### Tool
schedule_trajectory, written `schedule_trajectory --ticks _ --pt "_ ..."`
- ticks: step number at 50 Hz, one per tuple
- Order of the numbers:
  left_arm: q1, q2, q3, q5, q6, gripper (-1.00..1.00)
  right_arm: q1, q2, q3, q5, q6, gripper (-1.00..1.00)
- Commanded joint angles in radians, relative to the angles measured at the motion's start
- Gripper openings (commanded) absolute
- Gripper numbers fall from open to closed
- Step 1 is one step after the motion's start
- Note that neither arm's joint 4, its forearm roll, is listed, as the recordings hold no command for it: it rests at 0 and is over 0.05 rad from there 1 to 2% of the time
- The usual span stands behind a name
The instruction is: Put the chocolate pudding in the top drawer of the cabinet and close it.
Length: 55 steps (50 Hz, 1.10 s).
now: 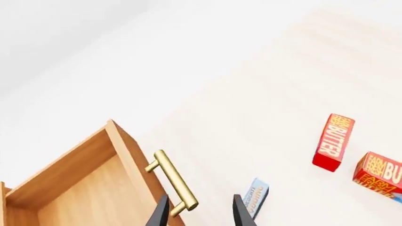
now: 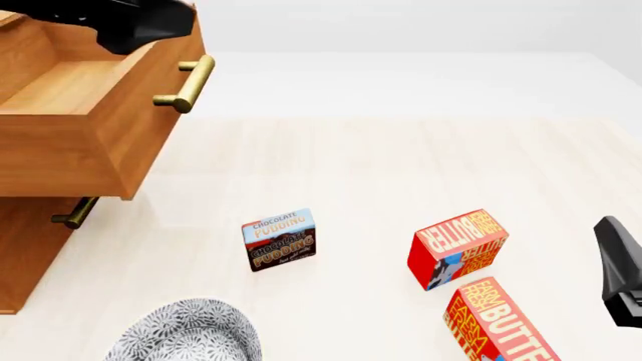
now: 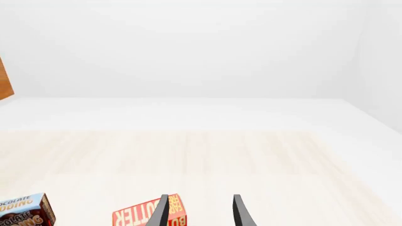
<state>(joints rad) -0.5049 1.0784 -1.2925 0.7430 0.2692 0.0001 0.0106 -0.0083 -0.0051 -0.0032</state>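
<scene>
Orange-brown wooden cabinet [image 2: 30, 248]: top drawer [image 2: 75, 113] pulled out, brass bar handle [image 2: 186, 84]. Flat blue-brown chocolate pudding [image 2: 280, 239] right of cabinet. Left gripper [image 1: 201, 212], right gripper [image 3: 201, 212]: fingers parted, empty.

Simulated tabletop test scene sitting in a blank white room, pale wood-grain table [image 2: 401, 165] carrying an orange-brown wooden cabinet [image 2: 71, 143], red-orange butter boxes [image 2: 458, 248] and a grey patterned plate [image 2: 186, 335], plain white walls surrounding.
</scene>
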Motion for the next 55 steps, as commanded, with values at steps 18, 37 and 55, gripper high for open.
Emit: schedule_trajectory --ticks 18,37,55 --pt "-0.133 0.044 0.012 -0.045 0.038 1.0 0.0 -0.002 0.001 0.001 0.0 1.0" --pt "-0.225 0.154 0.112 -0.194 0.069 1.0 0.0 -0.002 0.001 0.001 0.0 1.0" --pt "-0.231 0.182 0.244 -0.291 0.049 1.0 0.0 -0.002 0.001 0.001 0.0 1.0"
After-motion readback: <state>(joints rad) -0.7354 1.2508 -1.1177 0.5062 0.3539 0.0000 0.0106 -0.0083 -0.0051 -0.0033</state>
